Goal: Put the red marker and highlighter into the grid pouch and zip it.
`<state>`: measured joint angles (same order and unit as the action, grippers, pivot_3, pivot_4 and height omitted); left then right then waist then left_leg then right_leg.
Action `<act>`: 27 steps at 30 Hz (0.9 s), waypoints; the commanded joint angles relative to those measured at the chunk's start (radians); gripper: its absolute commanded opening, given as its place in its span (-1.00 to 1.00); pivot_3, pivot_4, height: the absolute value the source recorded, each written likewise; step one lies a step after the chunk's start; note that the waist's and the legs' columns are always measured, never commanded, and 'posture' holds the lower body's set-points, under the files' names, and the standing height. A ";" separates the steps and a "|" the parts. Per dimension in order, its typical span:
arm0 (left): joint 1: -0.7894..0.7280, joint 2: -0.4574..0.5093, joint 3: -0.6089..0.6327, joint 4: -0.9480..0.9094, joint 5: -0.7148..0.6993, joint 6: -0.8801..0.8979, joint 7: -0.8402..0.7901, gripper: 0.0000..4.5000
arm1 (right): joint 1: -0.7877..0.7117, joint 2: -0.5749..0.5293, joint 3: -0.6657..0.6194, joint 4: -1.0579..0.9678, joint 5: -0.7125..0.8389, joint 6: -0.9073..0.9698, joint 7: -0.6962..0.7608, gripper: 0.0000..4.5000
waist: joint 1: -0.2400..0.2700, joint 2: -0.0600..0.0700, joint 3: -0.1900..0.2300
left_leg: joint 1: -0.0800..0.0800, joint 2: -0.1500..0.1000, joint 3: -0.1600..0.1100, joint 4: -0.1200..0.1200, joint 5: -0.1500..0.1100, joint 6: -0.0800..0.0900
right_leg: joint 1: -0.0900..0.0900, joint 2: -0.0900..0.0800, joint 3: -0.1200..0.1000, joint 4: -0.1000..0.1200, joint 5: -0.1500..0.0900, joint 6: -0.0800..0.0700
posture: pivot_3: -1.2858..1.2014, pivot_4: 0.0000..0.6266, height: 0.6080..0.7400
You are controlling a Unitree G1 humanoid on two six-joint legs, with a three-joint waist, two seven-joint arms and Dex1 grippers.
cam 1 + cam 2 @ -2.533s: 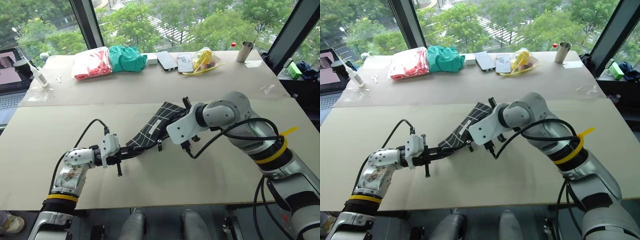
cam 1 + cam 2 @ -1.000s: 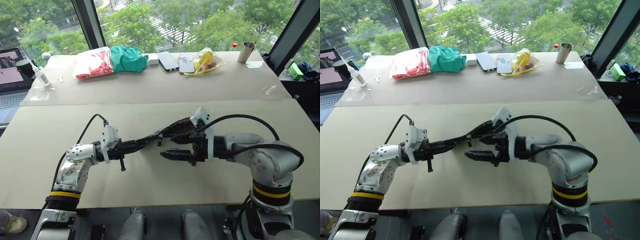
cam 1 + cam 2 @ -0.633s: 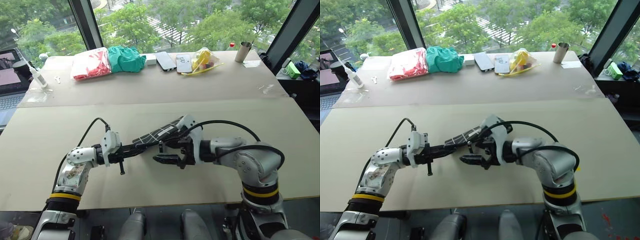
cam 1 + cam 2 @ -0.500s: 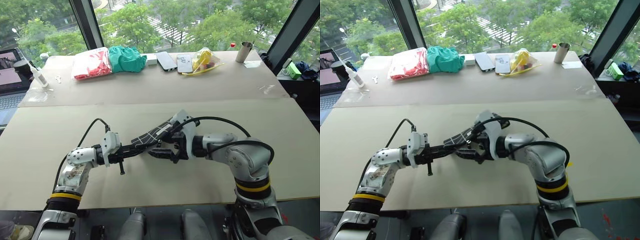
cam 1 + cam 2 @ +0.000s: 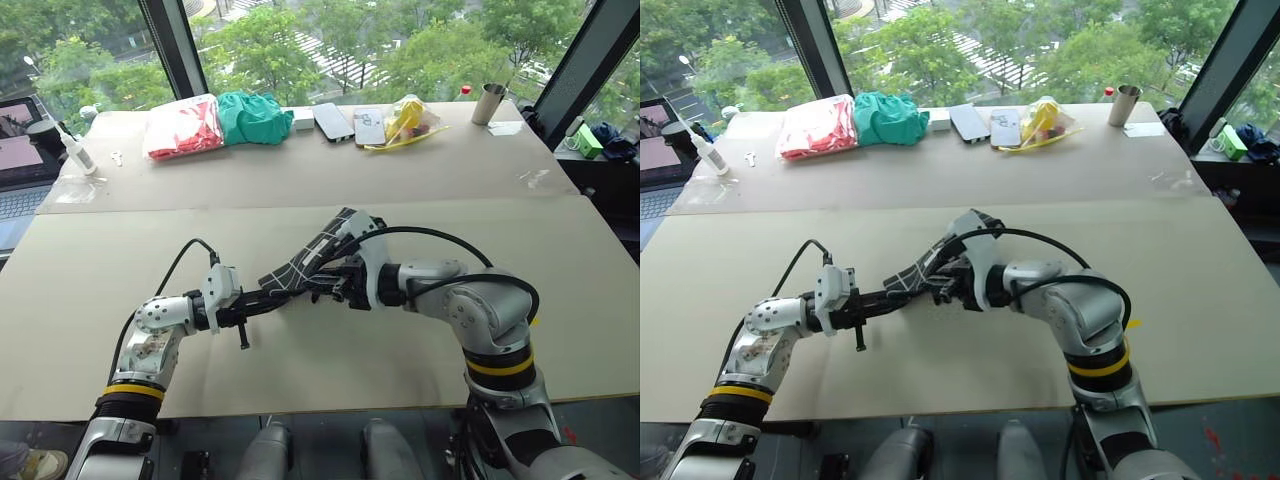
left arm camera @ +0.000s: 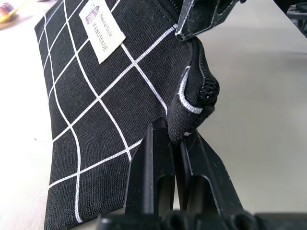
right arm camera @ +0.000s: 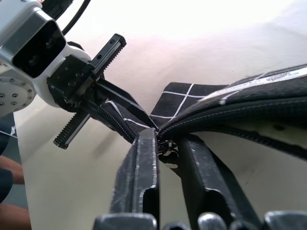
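The grid pouch [image 5: 325,245], black with thin white lines and a white label [image 6: 102,29], hangs tilted above the table between both grippers. My left gripper [image 6: 177,132] is shut on the pouch's lower corner at the zipper's end. My right gripper [image 7: 165,143] meets the pouch close to that corner, its fingers [image 7: 144,158] closing on the small metal zipper pull [image 7: 166,149]. The zipper line [image 7: 240,117] runs away from the pull along the pouch's edge. The red marker and the highlighter are out of view.
At the table's far edge lie a red bag [image 5: 183,127], a green cloth [image 5: 255,115], two phones [image 5: 345,122], a yellow bag [image 5: 410,117] and a metal cup [image 5: 488,102]. A laptop [image 5: 15,165] and a white bottle [image 5: 75,150] stand at the far left.
My right gripper has moved left to the pouch's zipper end and turned. The left gripper has kept its hold and place.
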<state>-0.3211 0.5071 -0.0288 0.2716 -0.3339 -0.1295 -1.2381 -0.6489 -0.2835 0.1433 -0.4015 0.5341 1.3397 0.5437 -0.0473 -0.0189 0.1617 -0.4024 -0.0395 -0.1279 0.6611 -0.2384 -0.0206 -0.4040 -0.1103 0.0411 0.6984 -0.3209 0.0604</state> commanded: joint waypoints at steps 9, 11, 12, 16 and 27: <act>-0.021 -0.006 0.019 0.009 -0.010 -0.016 0.005 -1.00 | 0.020 -0.042 0.014 -0.047 0.055 -0.063 0.033 -0.78 | -0.001 0.000 0.000 | 0.000 0.000 0.000 0.000 0.000 0.000 | 0.000 0.000 0.000 0.000 0.000 0.000 | 0.03 -0.52 1.00; -0.018 -0.007 0.019 0.003 -0.010 -0.014 0.007 -1.00 | 0.031 -0.042 0.027 -0.055 0.054 -0.078 0.031 -0.51 | -0.001 0.000 0.000 | 0.000 0.000 0.000 0.000 0.000 0.000 | 0.000 0.000 0.000 0.000 0.000 0.000 | 0.03 -0.52 1.00; -0.016 -0.007 0.019 0.001 -0.010 -0.013 0.008 -1.00 | 0.032 -0.036 0.032 -0.051 0.046 -0.074 0.013 -0.38 | -0.001 0.000 0.000 | 0.000 0.000 0.000 0.000 0.000 0.000 | 0.000 0.000 0.000 0.000 0.000 0.000 | 0.03 -0.52 1.00; -0.012 -0.006 0.020 -0.010 -0.012 -0.007 0.015 -1.00 | 0.038 -0.033 0.020 -0.027 0.076 -0.027 0.009 0.23 | -0.001 0.000 0.000 | 0.000 0.000 0.000 0.000 0.000 0.000 | 0.000 0.000 0.000 0.000 0.000 0.000 | 0.03 -0.52 1.00; -0.008 -0.004 0.018 -0.035 -0.015 0.008 0.026 -1.00 | 0.042 0.027 0.038 0.032 0.075 -0.035 -0.038 0.23 | -0.001 0.000 0.000 | 0.000 0.000 0.000 0.000 0.000 0.000 | 0.000 0.000 0.000 0.000 0.000 0.000 | 0.03 -0.52 1.00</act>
<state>-0.3335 0.5000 -0.0201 0.2701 -0.3349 -0.1259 -1.2169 -0.6071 -0.2732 0.1878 -0.3598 0.6034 1.3154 0.5196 -0.0488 -0.0189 0.1617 -0.4024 -0.0395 -0.1282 0.6611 -0.2384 -0.0206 -0.4041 -0.1103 0.0411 0.6984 -0.3209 0.0604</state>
